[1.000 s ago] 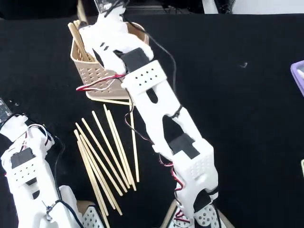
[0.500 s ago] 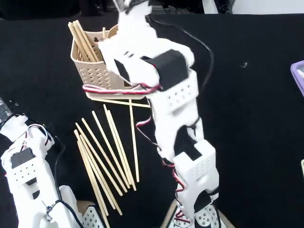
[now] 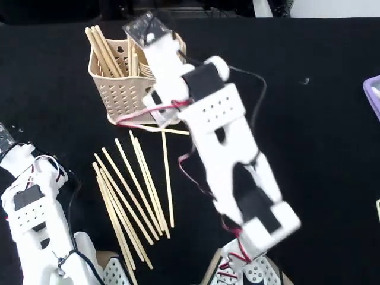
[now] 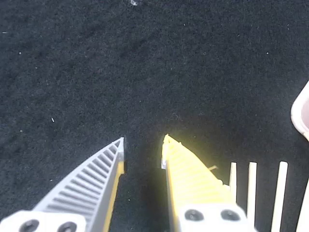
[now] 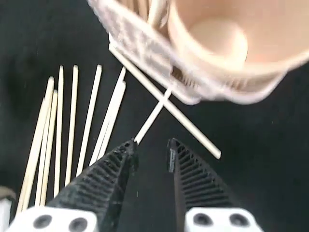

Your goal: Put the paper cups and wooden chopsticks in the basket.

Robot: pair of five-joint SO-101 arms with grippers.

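**Basket partly filled, many chopsticks on the desk**

The beige perforated basket stands on the black desk. Inside it, several wooden chopsticks lean upright, and a paper cup sits with its mouth up. In front of the basket, a group of loose chopsticks lies flat on the desk. A crossed pair lies just at the basket's foot. The right hand hangs over this pair, near the basket, with its fingers a little spread and nothing between them. The left hand is apart from the basket, over bare desk, also a little spread and empty.
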